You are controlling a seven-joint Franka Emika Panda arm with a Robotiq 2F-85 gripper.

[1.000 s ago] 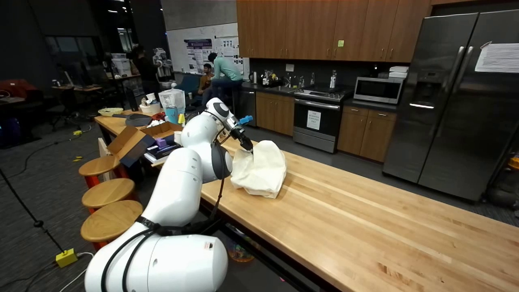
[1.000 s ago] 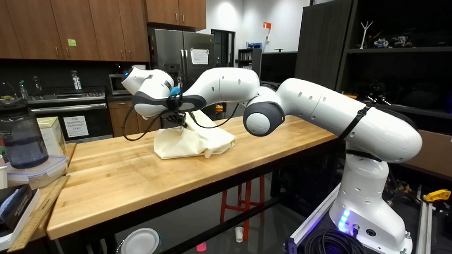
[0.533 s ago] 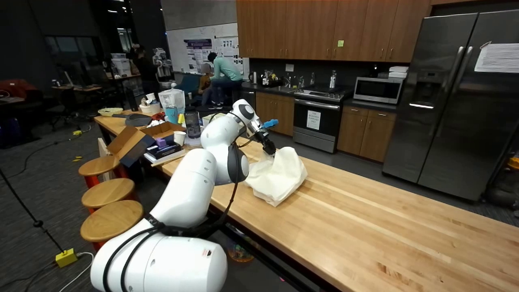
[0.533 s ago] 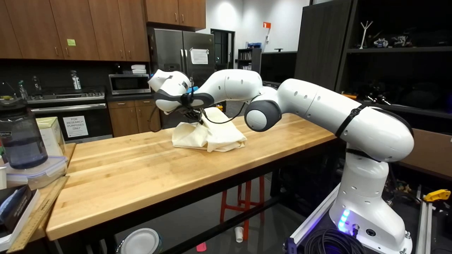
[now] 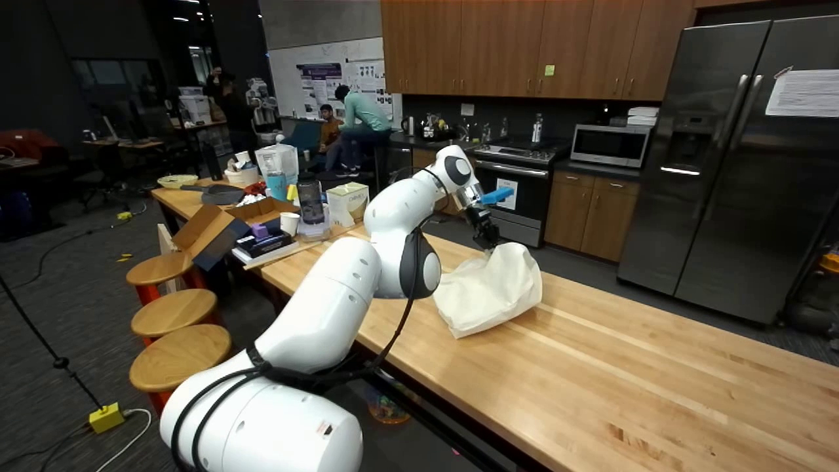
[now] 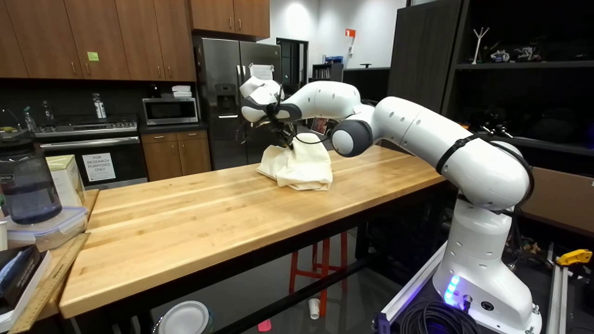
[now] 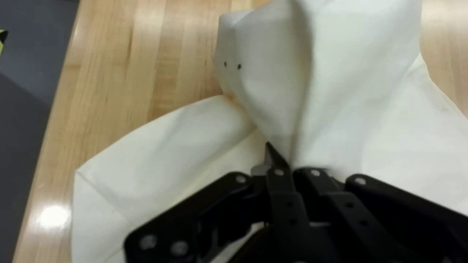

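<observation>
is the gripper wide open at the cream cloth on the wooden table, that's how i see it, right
Not quite: the gripper is not open; the wrist view shows it shut on the cream cloth. The rest holds: the cloth is on the wooden table.

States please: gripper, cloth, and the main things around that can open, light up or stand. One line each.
gripper, shut on a fold of the cloth
cloth, rumpled, partly bunched up, resting on the table
cardboard box, open
microwave, door shut
oven, door shut
fridge, both doors shut
upper cabinets, doors shut
water bottle, upright, lid on
paper cup, upright
base light, lit
</observation>
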